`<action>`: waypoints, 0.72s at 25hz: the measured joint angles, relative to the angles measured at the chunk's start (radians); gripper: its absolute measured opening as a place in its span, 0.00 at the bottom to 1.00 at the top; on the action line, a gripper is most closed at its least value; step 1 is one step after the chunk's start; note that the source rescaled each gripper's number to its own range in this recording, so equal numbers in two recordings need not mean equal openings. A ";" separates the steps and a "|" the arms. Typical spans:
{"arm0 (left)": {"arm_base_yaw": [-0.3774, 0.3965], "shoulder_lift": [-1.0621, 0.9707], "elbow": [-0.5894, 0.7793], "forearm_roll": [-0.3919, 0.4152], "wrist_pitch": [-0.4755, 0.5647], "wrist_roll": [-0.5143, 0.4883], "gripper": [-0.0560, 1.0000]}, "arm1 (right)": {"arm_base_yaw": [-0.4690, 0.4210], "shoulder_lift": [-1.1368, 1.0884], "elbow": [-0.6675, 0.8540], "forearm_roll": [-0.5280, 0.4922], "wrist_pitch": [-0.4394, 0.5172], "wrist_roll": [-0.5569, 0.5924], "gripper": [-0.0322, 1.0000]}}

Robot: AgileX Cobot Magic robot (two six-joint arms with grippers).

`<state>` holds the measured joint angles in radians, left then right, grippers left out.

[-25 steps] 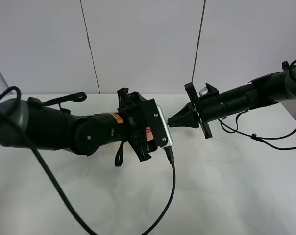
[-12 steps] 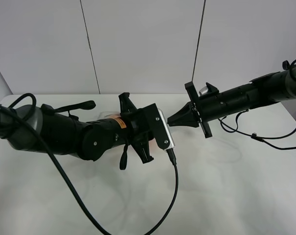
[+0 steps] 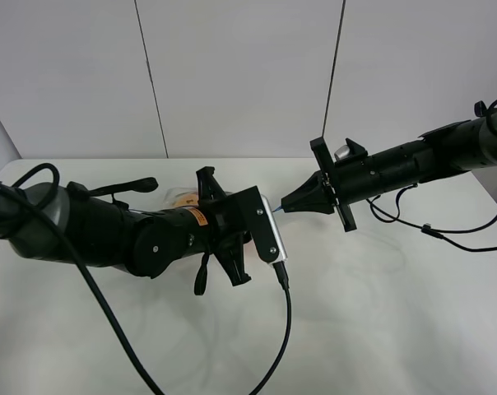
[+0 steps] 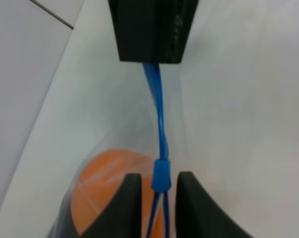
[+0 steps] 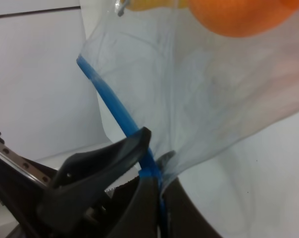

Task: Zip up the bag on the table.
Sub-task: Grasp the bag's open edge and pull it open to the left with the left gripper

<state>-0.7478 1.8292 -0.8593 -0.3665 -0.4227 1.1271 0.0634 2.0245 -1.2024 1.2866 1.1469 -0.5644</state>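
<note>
The clear bag (image 3: 181, 197) lies on the white table (image 3: 380, 329), mostly hidden behind my left arm. In the left wrist view the blue zipper strip (image 4: 158, 99) runs taut from my left gripper (image 4: 159, 182) up to the right gripper's black tip. The left fingers (image 4: 132, 198) sit close on either side of the blue slider (image 4: 161, 177), beside an orange fruit (image 4: 107, 186). My right gripper (image 5: 152, 177) is shut on the strip's end (image 5: 112, 106), with the bag (image 5: 204, 94) and an orange fruit (image 5: 238, 17) beyond. From above, the left gripper (image 3: 247, 218) and the right gripper (image 3: 283, 207) are almost tip to tip.
A black cable (image 3: 288, 329) hangs from the left wrist across the table's front. More cables (image 3: 429, 230) trail under the right arm. A grey panelled wall (image 3: 240, 74) stands behind the table.
My left gripper has moved down a little. A short run of blue strip and part of the bag now show. The right arm has not moved.
</note>
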 joint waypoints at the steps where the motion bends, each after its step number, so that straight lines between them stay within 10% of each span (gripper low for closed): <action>1: 0.000 0.000 0.000 0.010 -0.002 0.000 0.19 | 0.000 0.000 0.000 -0.001 0.000 0.000 0.03; 18: 0.000 0.000 0.000 0.080 -0.033 -0.056 0.06 | 0.000 -0.001 -0.001 -0.002 0.000 0.000 0.03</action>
<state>-0.7478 1.8292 -0.8593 -0.2862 -0.4555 1.0710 0.0634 2.0236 -1.2036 1.2847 1.1466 -0.5644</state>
